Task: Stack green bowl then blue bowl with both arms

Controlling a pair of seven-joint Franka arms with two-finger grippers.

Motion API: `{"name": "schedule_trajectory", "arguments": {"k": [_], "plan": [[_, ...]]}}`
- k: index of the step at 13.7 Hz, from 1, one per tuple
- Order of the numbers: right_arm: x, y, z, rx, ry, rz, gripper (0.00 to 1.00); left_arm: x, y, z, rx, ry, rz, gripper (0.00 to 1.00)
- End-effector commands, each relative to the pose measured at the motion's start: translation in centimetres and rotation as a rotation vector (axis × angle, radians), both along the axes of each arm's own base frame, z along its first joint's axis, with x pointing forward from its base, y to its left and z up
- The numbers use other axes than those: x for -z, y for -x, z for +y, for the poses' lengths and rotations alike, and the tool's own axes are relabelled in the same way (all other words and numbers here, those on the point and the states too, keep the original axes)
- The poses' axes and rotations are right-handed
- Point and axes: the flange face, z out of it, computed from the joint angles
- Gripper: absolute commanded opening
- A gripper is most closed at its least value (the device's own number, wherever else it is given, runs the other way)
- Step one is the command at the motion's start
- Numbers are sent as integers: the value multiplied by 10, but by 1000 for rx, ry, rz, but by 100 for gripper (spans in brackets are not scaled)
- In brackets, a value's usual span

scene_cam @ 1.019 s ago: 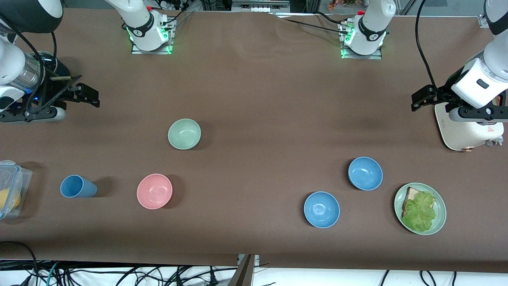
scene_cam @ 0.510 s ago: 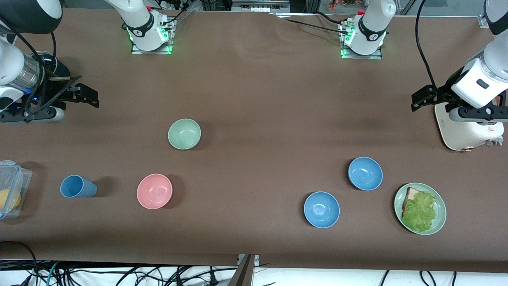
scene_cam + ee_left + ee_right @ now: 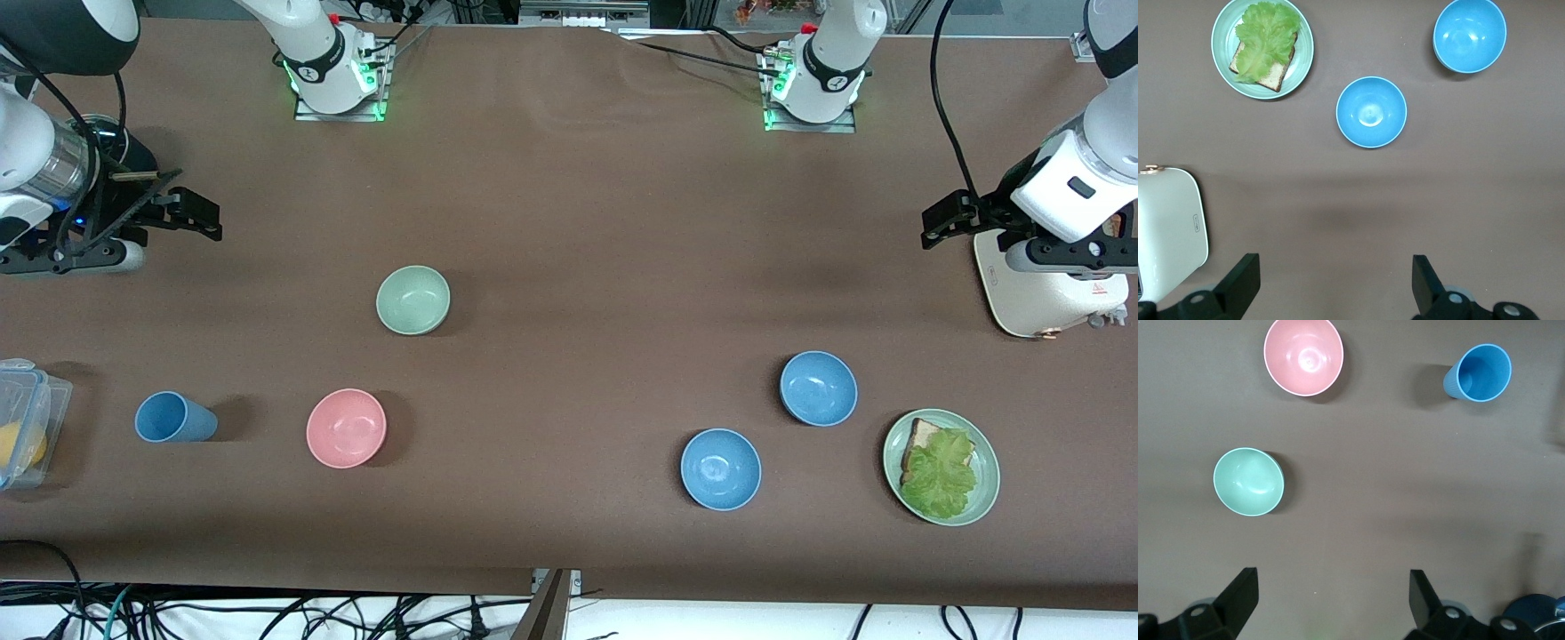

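The pale green bowl point(image 3: 412, 300) sits upright on the brown table, toward the right arm's end; it also shows in the right wrist view point(image 3: 1249, 481). Two blue bowls that look alike sit toward the left arm's end, one point(image 3: 818, 388) farther from the front camera than the other point(image 3: 720, 468). Both show in the left wrist view, the first point(image 3: 1371, 111) and the second point(image 3: 1469, 35). My right gripper point(image 3: 200, 215) is open and empty over bare table, apart from the green bowl. My left gripper point(image 3: 944, 220) is open and empty over the table beside a white appliance.
A pink bowl point(image 3: 346, 428) and a blue cup point(image 3: 173, 417) stand nearer the front camera than the green bowl. A clear plastic box point(image 3: 22, 422) sits at the right arm's end. A green plate point(image 3: 985, 498) with bread and lettuce and a white appliance point(image 3: 1049, 298) are at the left arm's end.
The right arm has not moved. The bowls and the left arm have not moved.
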Motion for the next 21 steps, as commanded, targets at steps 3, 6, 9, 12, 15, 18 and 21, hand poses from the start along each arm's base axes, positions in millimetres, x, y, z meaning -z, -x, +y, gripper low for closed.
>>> {"name": "schedule_trajectory", "arguments": {"k": [3, 6, 9, 12, 15, 18, 21], "plan": [[-4, -2, -3, -2, 2, -1, 100, -6, -1, 1, -9, -21, 2, 100], [4, -6, -5, -5, 10, 10, 100, -6, -1, 1, -9, -19, 3, 100], [22, -10, 1, -19, 15, 47, 100, -6, -1, 2, -9, -19, 3, 100], [41, -15, 4, -51, 5, 89, 100, -6, -1, 2, -9, -19, 3, 100], [55, -14, 22, -80, -11, 89, 100, -6, -1, 2, -9, -19, 3, 100], [117, -13, 52, -83, -76, 43, 100, -6, -1, 2, -9, -18, 3, 100], [185, 3, 102, -32, -62, 4, 100, -6, -1, 2, -9, -18, 3, 100]]}}
